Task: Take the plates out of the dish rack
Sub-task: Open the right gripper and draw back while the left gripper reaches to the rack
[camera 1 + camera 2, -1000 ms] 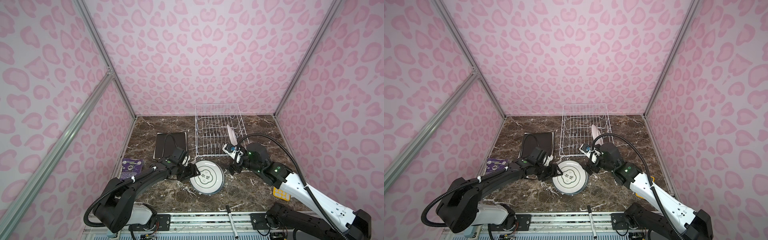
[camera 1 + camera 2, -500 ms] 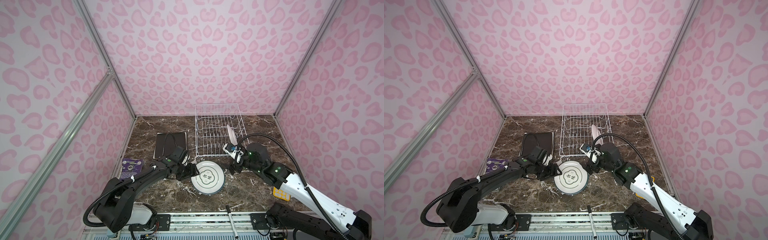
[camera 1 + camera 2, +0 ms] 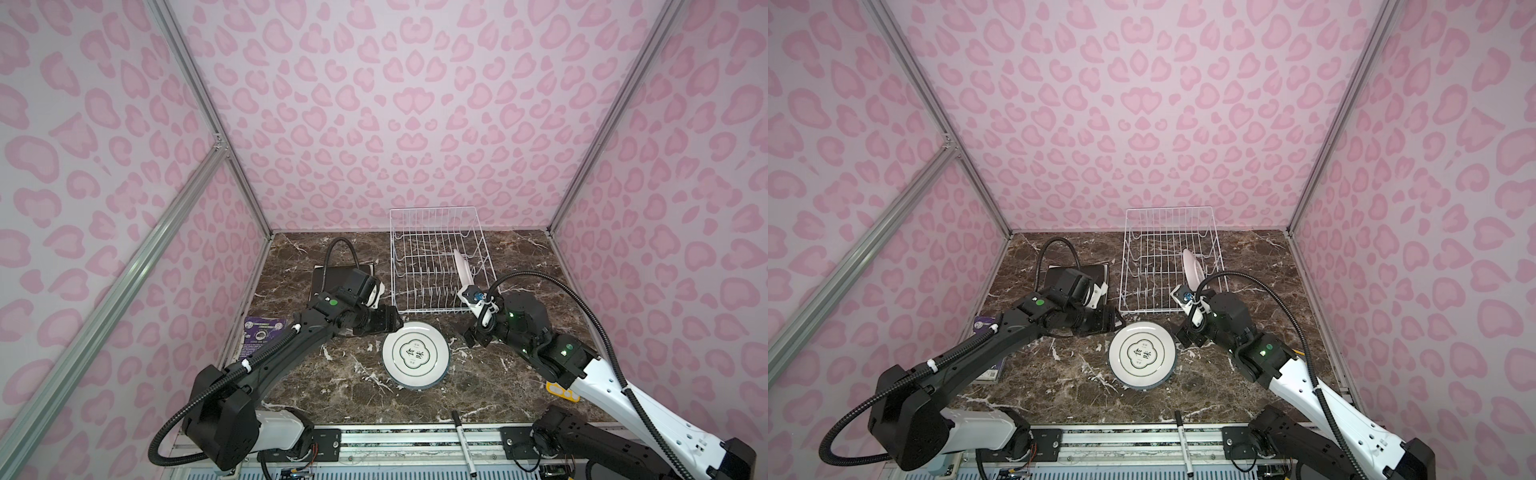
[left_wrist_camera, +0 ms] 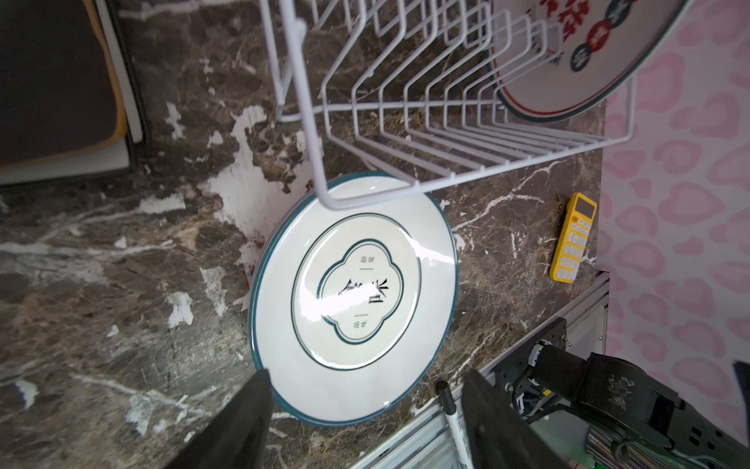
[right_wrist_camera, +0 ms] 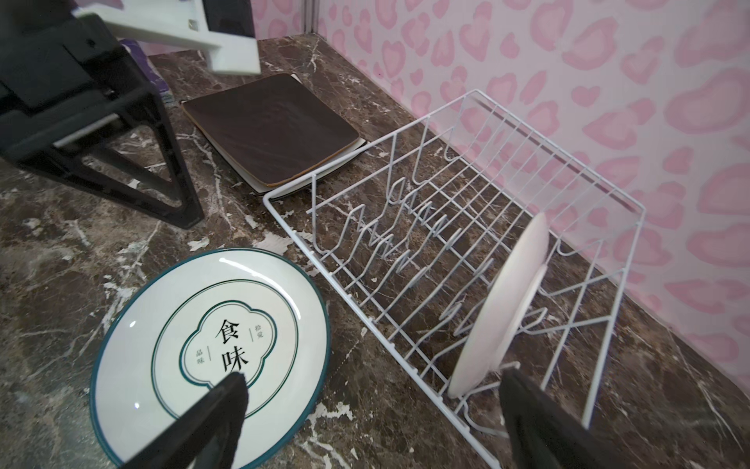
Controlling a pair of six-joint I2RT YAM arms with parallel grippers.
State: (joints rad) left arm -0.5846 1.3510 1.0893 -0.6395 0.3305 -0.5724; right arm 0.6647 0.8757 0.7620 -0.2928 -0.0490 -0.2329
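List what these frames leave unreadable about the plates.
- Round plate: covers whatever lies beneath in both top views; stack count unclear.
- Square plates: left arm hides most in both top views; layer count unclear.
- Racked plate: edge-on in both top views; print cut off by the left wrist frame edge.
- Calculator: mostly behind the right arm in a top view.
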